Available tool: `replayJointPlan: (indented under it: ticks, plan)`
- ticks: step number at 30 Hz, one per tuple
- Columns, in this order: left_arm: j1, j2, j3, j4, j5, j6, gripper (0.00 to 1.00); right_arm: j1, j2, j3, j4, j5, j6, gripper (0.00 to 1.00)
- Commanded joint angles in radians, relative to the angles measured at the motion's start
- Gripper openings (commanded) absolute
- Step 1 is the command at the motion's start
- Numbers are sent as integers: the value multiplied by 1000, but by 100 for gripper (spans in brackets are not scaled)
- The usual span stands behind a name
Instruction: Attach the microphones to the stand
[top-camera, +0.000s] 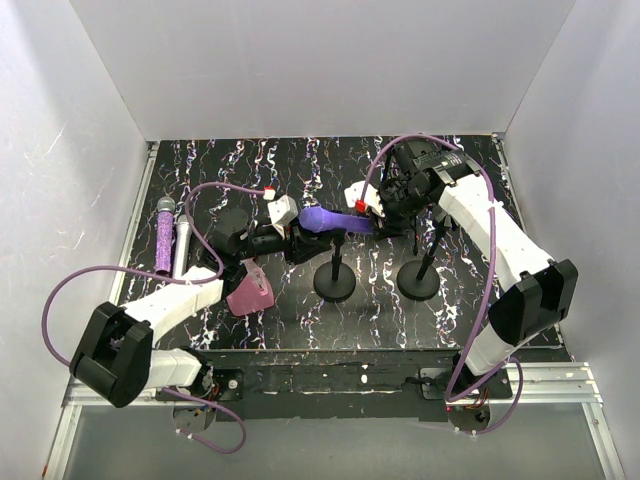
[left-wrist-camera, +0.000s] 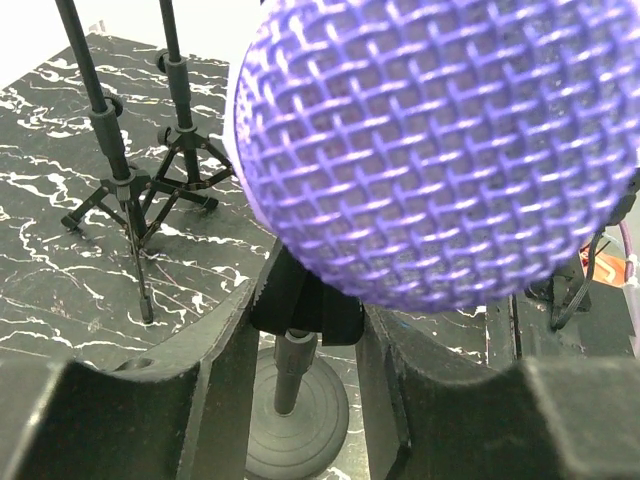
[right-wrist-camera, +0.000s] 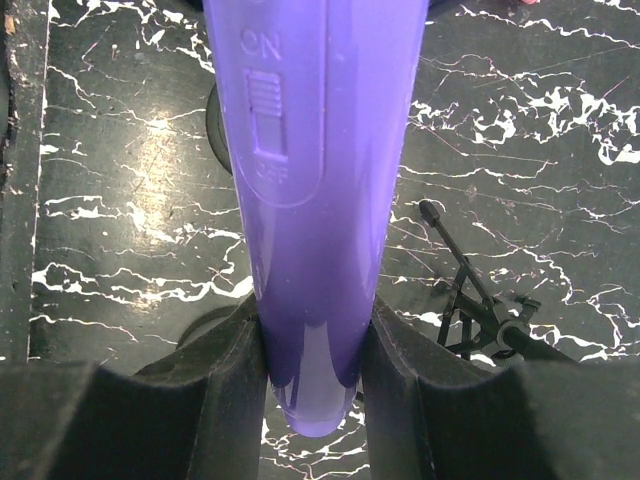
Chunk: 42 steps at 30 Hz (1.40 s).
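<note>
Nearest us, just left of the round-base stand (top-camera: 334, 282), the pink wedge block (top-camera: 250, 293) sits on the marbled table (top-camera: 390, 320). At that stand's top, the left gripper (left-wrist-camera: 305, 330) has its fingers pressed against either side of the black clip (left-wrist-camera: 300, 305). The plain purple microphone (top-camera: 330, 220) lies level just over the stand, its mesh head looming above the clip. Right of the stand, the right gripper (right-wrist-camera: 312, 350) is clamped on the microphone's tail end, with the on-off switch facing its camera. A second round-base stand (top-camera: 418, 277) is just right of the first, apart from it. Well left of the stand, the glittery purple microphone (top-camera: 163, 238) and the silver-grey microphone (top-camera: 184, 245) lie side by side. Beyond the stand, we see two tripod stands (left-wrist-camera: 125, 185) upright.
</note>
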Motion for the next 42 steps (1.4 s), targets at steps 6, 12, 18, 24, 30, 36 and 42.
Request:
replayJointPlan:
  ticks: [6,12,18,24,30,36,42]
  plan:
    - [9,-88,8,-43,-57,4,56,14,-35,44,-9,-27,46,4]
    - [12,-130,-1,-73,-82,13,85,14,-54,42,3,-24,92,25]
    - [13,-162,-4,-145,-93,54,89,13,-80,39,34,-58,137,58]
    - [13,-174,-11,-184,-128,91,89,11,-72,68,45,-98,169,69]
    - [15,-203,-6,-239,-152,136,98,-13,-66,145,23,-214,232,76]
    - [15,-295,12,-349,-186,185,98,-15,-85,150,34,-386,265,82]
    - [15,-399,77,-587,-281,220,98,17,-40,192,122,-394,327,86]
